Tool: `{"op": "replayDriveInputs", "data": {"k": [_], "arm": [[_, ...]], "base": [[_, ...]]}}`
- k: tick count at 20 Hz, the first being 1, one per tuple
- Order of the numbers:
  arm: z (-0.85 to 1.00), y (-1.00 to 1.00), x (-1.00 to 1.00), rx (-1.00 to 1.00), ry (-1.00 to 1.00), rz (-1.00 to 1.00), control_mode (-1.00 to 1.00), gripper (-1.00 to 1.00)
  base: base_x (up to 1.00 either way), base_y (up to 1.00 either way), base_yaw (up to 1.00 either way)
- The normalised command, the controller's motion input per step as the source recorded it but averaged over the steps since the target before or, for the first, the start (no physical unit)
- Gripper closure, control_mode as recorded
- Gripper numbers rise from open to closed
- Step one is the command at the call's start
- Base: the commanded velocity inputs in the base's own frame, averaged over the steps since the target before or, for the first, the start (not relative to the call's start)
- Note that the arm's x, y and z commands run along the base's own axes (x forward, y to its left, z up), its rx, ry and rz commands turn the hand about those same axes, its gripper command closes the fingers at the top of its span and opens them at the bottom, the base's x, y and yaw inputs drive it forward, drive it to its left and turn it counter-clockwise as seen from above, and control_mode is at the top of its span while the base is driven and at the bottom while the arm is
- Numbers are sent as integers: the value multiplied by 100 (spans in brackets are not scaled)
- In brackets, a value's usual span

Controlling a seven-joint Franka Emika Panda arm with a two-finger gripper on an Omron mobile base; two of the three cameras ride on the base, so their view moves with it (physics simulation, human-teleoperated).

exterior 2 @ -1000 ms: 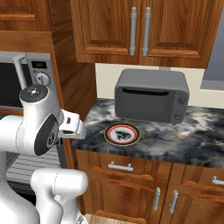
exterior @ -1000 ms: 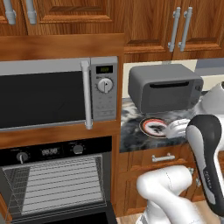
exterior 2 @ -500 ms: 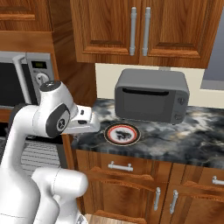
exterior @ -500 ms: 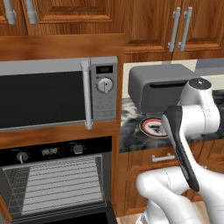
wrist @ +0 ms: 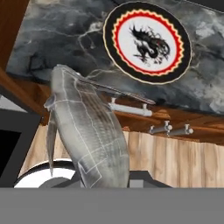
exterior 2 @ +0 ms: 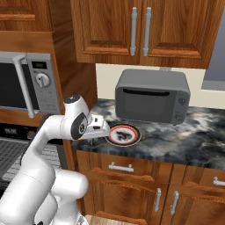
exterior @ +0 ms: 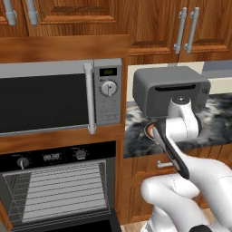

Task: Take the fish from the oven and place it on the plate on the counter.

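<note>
Hand view: gripper (wrist: 103,181) clasping fish (wrist: 89,131)

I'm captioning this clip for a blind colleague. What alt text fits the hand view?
A pale silver-grey fish fills the foreground, rising from the pincer at the bottom of the view. Beyond it, a round plate with a dark rim, red-orange ring and dark motif sits on the dark marbled counter, above wooden drawers with silver handles.

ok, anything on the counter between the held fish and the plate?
Nothing. In the hand view, only bare marbled counter separates the fish in the gripper from the plate; the right base view agrees.
</note>
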Motion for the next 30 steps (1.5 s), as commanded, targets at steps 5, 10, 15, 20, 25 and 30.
{"op": "replayDriveInputs", "data": {"k": [5,10,15,20,25,30], "arm": [[-9,-63,44,1,10,5,-100,100],[0,-46,24,6,5,17,-100,100],[-6,-7,15,1,8,25,-100,100],[-29,0,13,0,0,19,-100,100],[-47,1,27,0,0,12,-100,100],[-32,0,37,0,0,11,-100,100]], "base": [[0,0,0],[0,0,0],[0,0,0],[0,0,0],[0,0,0],[0,0,0]]}}
